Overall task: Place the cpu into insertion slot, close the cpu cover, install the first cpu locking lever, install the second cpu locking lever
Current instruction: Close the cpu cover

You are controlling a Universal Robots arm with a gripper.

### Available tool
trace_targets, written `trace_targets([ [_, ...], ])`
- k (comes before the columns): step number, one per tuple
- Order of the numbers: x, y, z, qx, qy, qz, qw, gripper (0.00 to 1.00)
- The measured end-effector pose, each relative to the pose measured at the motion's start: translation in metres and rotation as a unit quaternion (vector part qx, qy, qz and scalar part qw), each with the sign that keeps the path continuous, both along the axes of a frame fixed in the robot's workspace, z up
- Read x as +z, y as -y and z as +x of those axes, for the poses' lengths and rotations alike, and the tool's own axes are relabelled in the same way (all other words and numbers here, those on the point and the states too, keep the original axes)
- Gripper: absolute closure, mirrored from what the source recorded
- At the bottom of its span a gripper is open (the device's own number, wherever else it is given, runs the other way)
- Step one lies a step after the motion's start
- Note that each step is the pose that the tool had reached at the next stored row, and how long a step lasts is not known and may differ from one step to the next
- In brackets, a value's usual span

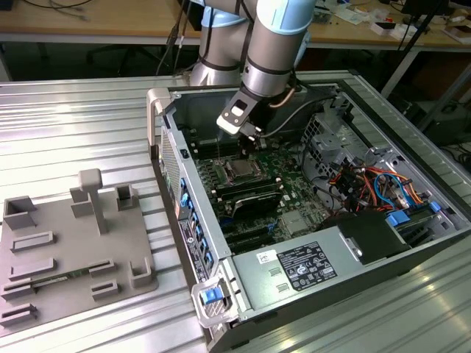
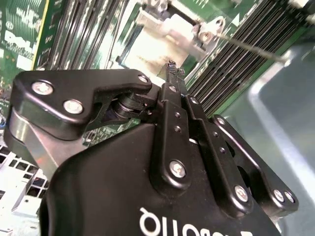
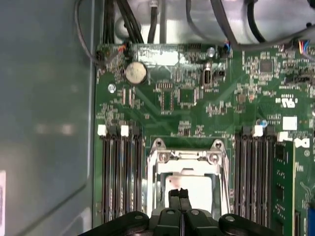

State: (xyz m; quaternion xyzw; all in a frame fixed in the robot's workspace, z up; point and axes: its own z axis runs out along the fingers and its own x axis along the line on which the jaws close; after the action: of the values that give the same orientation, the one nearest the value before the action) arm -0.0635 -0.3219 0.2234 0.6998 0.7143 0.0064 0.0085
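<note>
The gripper, jaws closed on nothing, hung just above the cpu, framed by the lowered cpu cover on the motherboard; probably light, stiff, fragile, best taken by its edges.

The motherboard is green with fine pale tracing, its memory slots are black, and the cpu cover is bright silver. The fingers are matte black. The arm is silver-grey and pale blue, and the tabletop is ribbed silver.

cpu cover partly hidden behind gripper, cut off at frame edge; cpu blurred pale
</note>
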Motion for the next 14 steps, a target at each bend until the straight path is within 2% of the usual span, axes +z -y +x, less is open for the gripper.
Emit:
trace_targets([
  [8, -0.0034, 0.0, -0.0184, 0.0, -0.0001, -0.0001, 1.0, 0.89],
  [11, -0.0091, 0.0, -0.019, 0.0, 0.0, 0.0, 1.0, 0.89],
  [12, -0.0136, 0.0, -0.0193, 0.0, -0.0001, -0.0001, 1.0, 0.89],
  [14, -0.0159, 0.0, -0.0202, 0.0, -0.0001, -0.0001, 1.0, 0.89],
])
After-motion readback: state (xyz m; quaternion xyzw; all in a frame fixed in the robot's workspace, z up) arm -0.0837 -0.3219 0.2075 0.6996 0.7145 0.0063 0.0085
